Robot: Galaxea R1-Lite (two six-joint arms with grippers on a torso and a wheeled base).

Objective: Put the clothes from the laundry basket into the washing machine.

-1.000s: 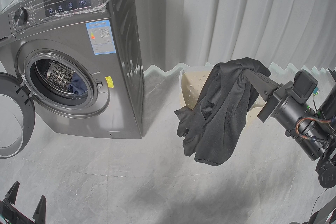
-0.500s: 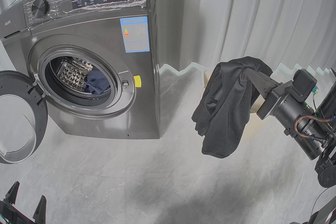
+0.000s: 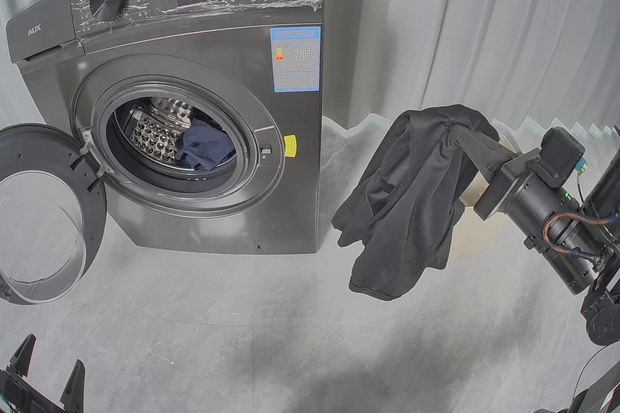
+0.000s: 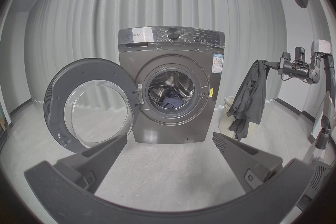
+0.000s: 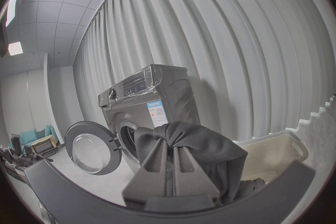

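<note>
A grey front-loading washing machine [image 3: 213, 56] stands at the left with its round door [image 3: 16, 143] swung open. A dark blue garment [image 3: 205, 151] lies inside the drum. To the right of the machine, my right gripper [image 3: 460, 135] is shut on a large black garment [image 3: 407, 201] that hangs clear of the floor. The cream laundry basket [image 3: 483, 226] sits behind the garment, mostly hidden; its rim and wall [image 5: 276, 151] show in the right wrist view. Low at the near left, my left gripper [image 3: 48, 369] stands open and holds nothing.
White curtains [image 3: 484, 14] run along the wall behind the machine and basket. Bare grey floor [image 3: 258, 317] stretches between me and the machine. The open door juts out to the machine's left above the floor.
The whole head view has shifted, so the machine now sits further right and more face-on. The black garment's lower part has swung left. The right gripper keeps its hold.
</note>
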